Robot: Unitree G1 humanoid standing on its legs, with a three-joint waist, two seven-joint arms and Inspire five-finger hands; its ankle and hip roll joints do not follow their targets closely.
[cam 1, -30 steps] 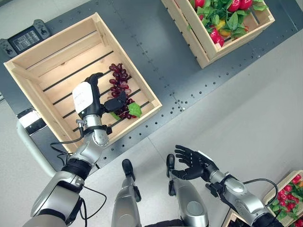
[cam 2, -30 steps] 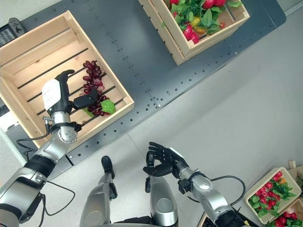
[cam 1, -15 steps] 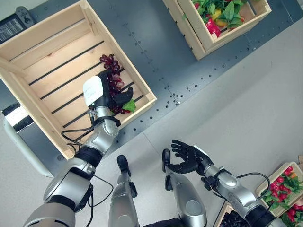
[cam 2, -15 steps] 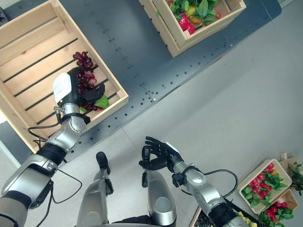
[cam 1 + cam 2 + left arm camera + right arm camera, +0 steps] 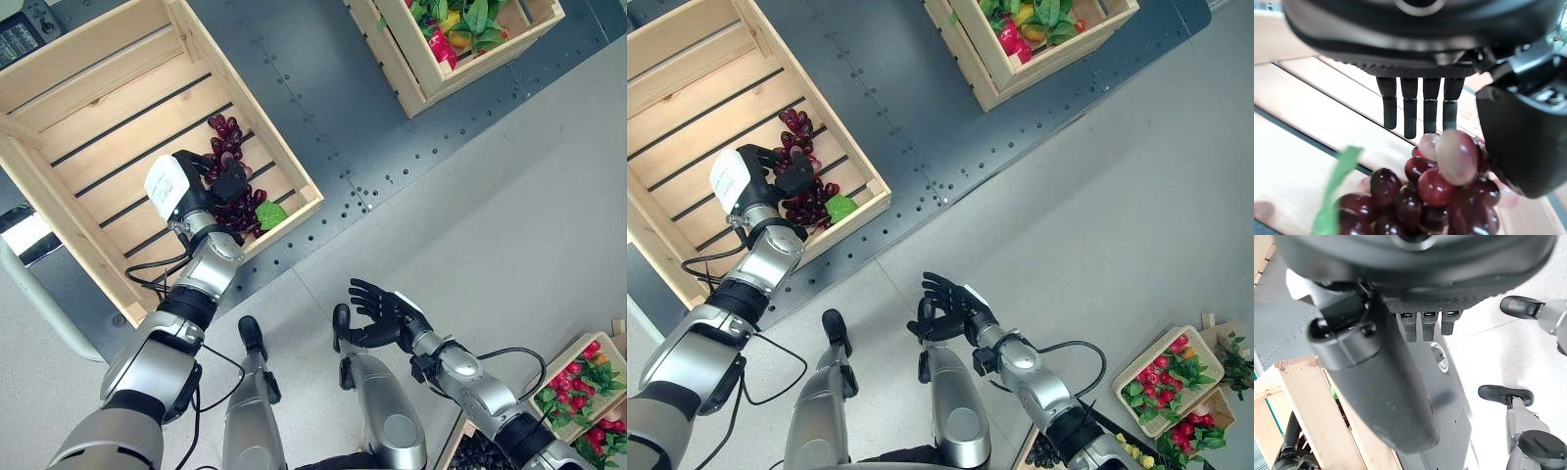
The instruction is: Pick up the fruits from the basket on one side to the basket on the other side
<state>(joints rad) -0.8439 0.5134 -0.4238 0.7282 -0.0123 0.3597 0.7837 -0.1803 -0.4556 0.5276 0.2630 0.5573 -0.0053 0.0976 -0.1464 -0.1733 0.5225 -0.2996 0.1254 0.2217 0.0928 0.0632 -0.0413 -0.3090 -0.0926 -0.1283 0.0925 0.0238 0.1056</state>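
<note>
Reaching into the pale slatted wooden crate [image 5: 98, 88], your left hand [image 5: 191, 191] is closing its fingers [image 5: 1410, 110] and thumb over the dark red bunch of grapes [image 5: 235, 191], near the crate's right wall. Your right hand [image 5: 382, 318] hangs over the floor, fingers loosely spread, holding nothing.

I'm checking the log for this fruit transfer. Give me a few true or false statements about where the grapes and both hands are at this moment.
1. The grapes lie in the slatted wooden crate. True.
2. The left hand is over the grapes. True.
3. The right hand holds a red fruit. False: it holds nothing, fingers relaxed, above the floor.
4. The leafy fruit crate sits beside the left hand. False: it stands apart, across the dark metal plate.
</note>
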